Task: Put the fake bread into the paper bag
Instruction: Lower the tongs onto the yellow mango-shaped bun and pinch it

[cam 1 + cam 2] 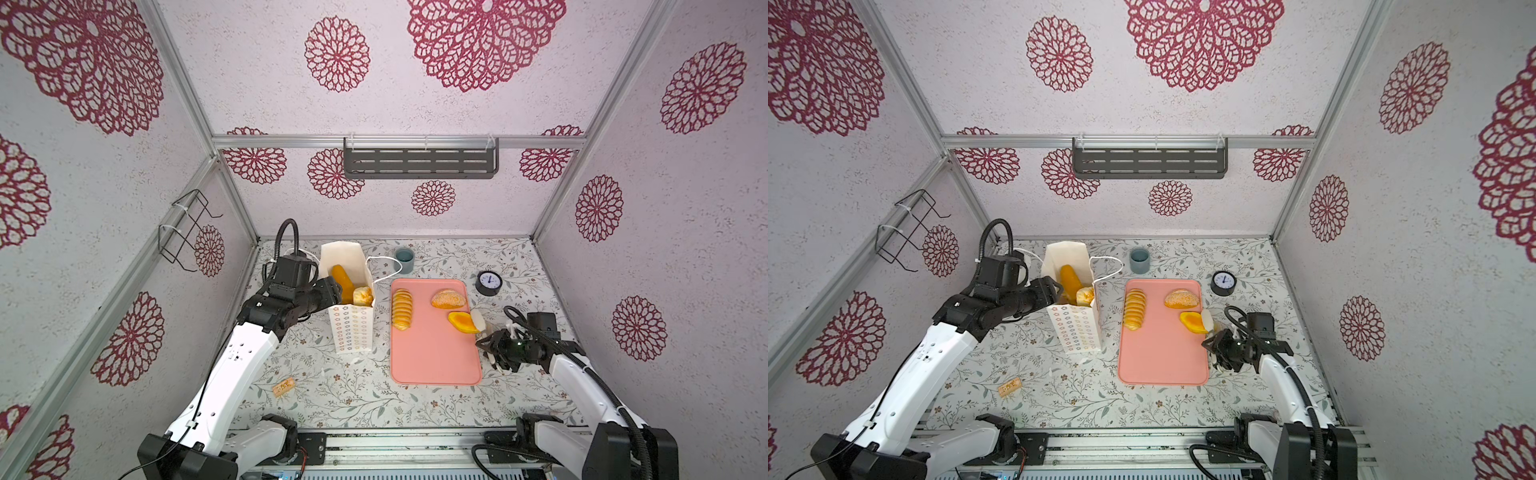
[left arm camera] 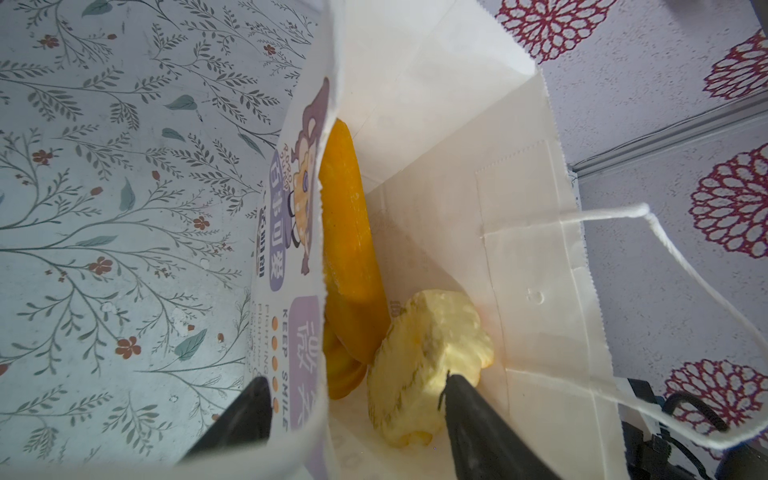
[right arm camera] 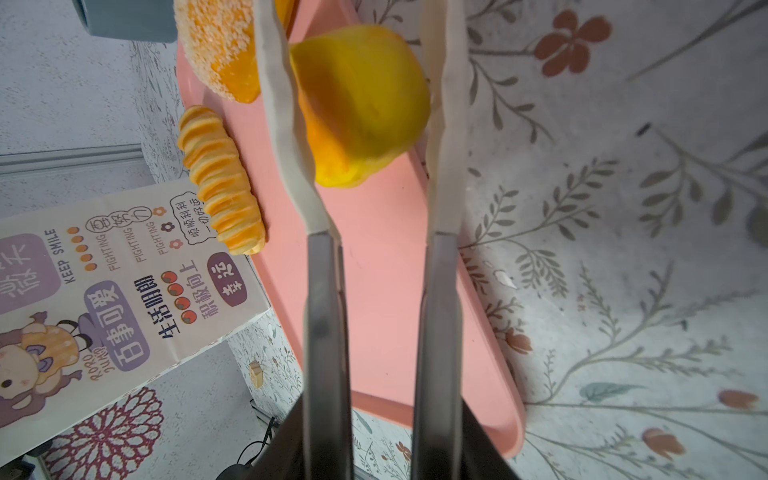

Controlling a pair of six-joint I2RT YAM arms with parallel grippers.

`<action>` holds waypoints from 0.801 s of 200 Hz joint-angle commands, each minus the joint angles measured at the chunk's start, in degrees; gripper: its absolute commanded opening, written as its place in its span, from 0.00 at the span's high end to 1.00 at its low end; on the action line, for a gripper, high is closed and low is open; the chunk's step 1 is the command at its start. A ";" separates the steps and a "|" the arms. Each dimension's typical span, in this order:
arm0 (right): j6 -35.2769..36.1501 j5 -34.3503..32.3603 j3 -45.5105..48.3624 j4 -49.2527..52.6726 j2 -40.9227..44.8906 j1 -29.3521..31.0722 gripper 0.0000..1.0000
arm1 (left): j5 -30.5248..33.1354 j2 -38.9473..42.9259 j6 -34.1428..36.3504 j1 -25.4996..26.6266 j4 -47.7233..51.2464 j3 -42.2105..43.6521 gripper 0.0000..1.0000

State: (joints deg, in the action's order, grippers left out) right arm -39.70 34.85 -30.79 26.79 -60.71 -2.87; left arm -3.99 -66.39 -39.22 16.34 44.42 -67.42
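Overhead, a small booth is shown in both top views: walls covered in speckled white with large crimson lace-like rosettes, joined by aluminium rails. A grey slotted shelf (image 1: 419,163) is fixed to the back wall and a black wire rack (image 1: 187,230) to the left wall. The table (image 1: 353,399) is covered in a pale print of grey-green sprigs and small rust flowers. Set on it are a pink tray (image 1: 432,357), a blue-grey cup (image 1: 404,259) near the back edge, a small black clock (image 1: 488,282) near the tray's far right corner, and a tan cork-like piece (image 1: 284,386) lying alone toward the front left.

The paper bag (image 1: 353,332) stands upright just left of the tray, mouth open. A long orange roll (image 1: 343,278) and a pale loaf (image 1: 362,296) are seen inside it. On the tray lie a ridged loaf (image 1: 402,309), a crumbed bun (image 1: 448,299) and, at the right edge, a yellow pastry (image 1: 461,322).

The left gripper (image 2: 357,380) is spread wide astride the bag's printed broad side (one finger outside, one inside by the pale loaf). The right gripper (image 1: 490,351) is clamped around tongs (image 3: 324,291), whose white tips are placed either side of the yellow pastry; whether it is squeezed cannot be told.
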 commanded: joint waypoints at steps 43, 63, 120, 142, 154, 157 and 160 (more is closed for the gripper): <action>1.31 1.33 -2.39 0.94 1.43 -0.20 0.76 | 0.81 0.96 -0.46 -0.34 -0.56 0.71 0.31; 2.67 0.12 -4.00 4.23 3.44 -0.20 0.81 | 1.11 0.97 -0.27 -0.39 -0.36 0.45 0.31; 5.33 -2.40 -11.55 11.48 10.25 0.27 0.92 | 1.59 1.24 -0.12 -0.48 -0.32 0.23 0.35; 5.43 -4.04 -18.24 12.19 11.75 2.36 0.96 | 1.60 1.20 -0.11 -0.47 -0.36 0.10 0.38; 5.67 -6.13 -23.10 12.11 11.80 4.79 0.97 | 1.48 1.18 -0.19 -0.52 -0.32 0.05 0.40; 5.73 -6.94 -24.41 12.03 11.76 5.60 0.97 | 1.51 1.18 -0.30 -0.52 -0.34 0.07 0.40; 5.82 -7.70 -25.73 11.94 11.63 6.51 0.97 | 1.53 1.18 -0.27 -0.52 -0.35 0.08 0.41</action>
State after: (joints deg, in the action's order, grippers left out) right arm -36.16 30.94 -46.61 39.88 -50.57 -0.64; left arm -3.07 -66.22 -39.24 16.34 44.45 -67.33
